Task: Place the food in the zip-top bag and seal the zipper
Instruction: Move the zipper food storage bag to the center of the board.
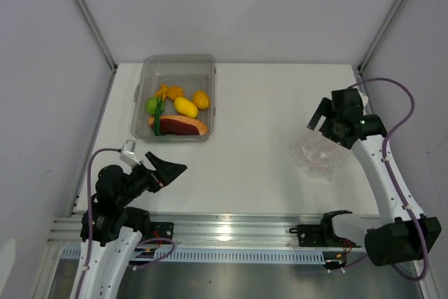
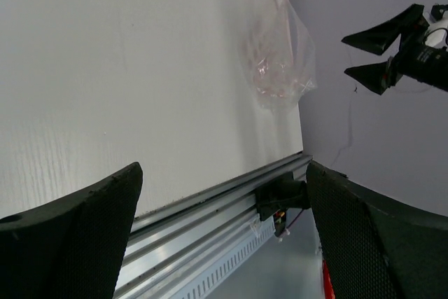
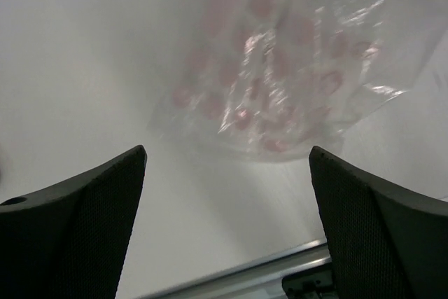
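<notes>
Well to the right of the bin (image 1: 213,96), the zip-top bag (image 1: 318,155) lies crumpled on the table, and its mouth and zipper are too faint to pick out. All of the food (image 1: 178,111) sits inside the bin. The right gripper (image 1: 318,118) hovers over the bag with its jaws spread wide and empty. The left gripper (image 1: 168,169), in front of the bin, is equally wide and holds nothing. The likely trouble is the limp film: a pinch could catch both walls and keep the mouth shut, or drag the bag across the table instead of lifting it.
</notes>
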Controlling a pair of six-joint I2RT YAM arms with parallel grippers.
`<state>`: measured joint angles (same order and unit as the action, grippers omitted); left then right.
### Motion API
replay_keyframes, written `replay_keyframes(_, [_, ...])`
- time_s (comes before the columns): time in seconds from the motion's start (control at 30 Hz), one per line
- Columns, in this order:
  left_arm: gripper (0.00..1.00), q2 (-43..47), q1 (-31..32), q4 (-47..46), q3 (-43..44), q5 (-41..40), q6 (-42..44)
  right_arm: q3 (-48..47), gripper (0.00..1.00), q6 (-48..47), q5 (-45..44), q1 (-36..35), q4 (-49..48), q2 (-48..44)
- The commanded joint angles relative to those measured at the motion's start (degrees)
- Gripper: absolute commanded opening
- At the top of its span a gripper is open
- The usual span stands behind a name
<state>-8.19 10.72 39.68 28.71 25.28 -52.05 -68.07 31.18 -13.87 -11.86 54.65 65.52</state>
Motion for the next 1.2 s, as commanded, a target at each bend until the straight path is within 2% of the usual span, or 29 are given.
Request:
replay_keyframes(0.0, [0.99, -2.4, -0.4, -0.2, 3.0, 4.6, 4.9, 0.3, 0.99, -2.7, 0.9, 9.0, -3.2, 3.5])
replay_keyframes(0.1, [1.0, -3.3, -0.4, -0.5, 3.3, 4.8, 6.6, 2.3, 0.99, -1.0, -6.4, 11.5, -4.6, 5.1])
replay_keyframes(0.17, [1.0, -3.9, -0.4, -0.7, 3.7, 4.8, 7.3, 4.3, 1.0, 0.1, -7.1, 16.6, -6.0, 6.1])
replay_keyframes(0.37, [1.0, -5.1, -0.4, -2.0, 3.4, 6.5, 8.5, 9.5, 0.99, 6.9, -10.0, 22.5, -9.2, 7.3])
replay_keyframes(0.5, [0.99, -4.3, -0.4, -3.5, 2.4, 9.3, 7.6, 13.3, 0.99, 4.4, -5.2, 23.8, -14.6, 10.7])
replay_keyframes(0.6, [0.99, -3.0, -0.4, -4.5, 1.2, 11.5, 6.4, 14.6, 0.98, 2.5, 6.5, 23.1, -18.8, 16.6])
replay_keyframes(0.67, [1.0, -2.6, -0.4, -4.4, 1.3, 12.6, 6.5, 14.9, 0.99, 3.2, 15.9, 18.6, -21.7, 20.0])
replay_keyframes(0.73, [1.0, -2.7, -0.4, -3.0, 2.2, 12.9, 6.9, 13.8, 0.99, 2.2, 21.0, 13.1, -25.5, 23.8])
replay_keyframes(0.77, [0.99, -2.6, -0.4, -2.4, 2.7, 13.0, 7.5, 12.6, 0.99, 2.1, 19.9, 5.9, -26.6, 24.7])
replay_keyframes(0.83, [0.99, -2.4, -0.4, -0.9, 3.5, 12.3, 8.0, 8.9, 0.99, 2.4, 18.4, -0.4, -26.8, 26.9])
replay_keyframes(0.87, [1.0, -1.8, -0.4, 0.5, 4.3, 12.0, 8.4, 8.0, 0.99, 2.8, 19.0, -5.8, -27.0, 27.6])
replay_keyframes(0.97, [0.99, -0.6, -0.4, 2.0, 4.3, 11.2, 8.6, 7.0, 0.99, 4.9, 21.1, -13.8, -28.8, 27.0])
replay_keyframes(1.1, [0.99, 0.0, -0.4, 1.3, 2.8, 11.2, 7.8, 8.5, 0.99, 5.2, 22.0, -19.0, -29.4, 20.9])
replay_keyframes(1.17, [0.99, -0.3, -0.4, 0.4, 1.9, 12.2, 7.7, 10.4, 0.99, 3.9, 21.5, -19.2, -27.5, 15.8])
